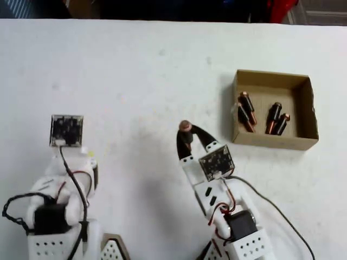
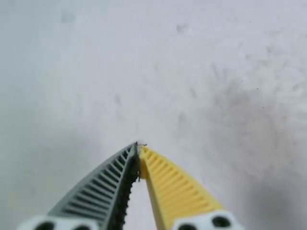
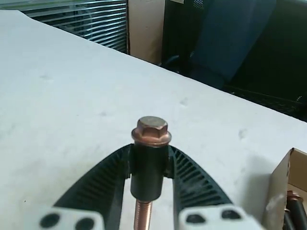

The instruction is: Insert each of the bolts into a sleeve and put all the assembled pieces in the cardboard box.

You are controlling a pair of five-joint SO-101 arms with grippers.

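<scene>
Drop-off step, by the look of it: carry across the white bench [image 1: 135, 70] to the cardboard box [image 1: 271, 140] near the right pincer [image 3: 149, 155], ahead and to its right. That pincer is clamped on the black sleeve [image 3: 148, 175] with the copper bolt [image 3: 152, 130] seated, head past the tips. Grip firm, clear the near wall, release low beside the four assembled pieces [image 1: 274, 116] so the bolt can't slide out. The left pincer [image 2: 138, 146], well off to its left, has tips together and is empty; bench matte, faintly smudged; blinds [image 3: 96, 24] and a dark chair [image 3: 230, 38] lie beyond the right pincer.
</scene>
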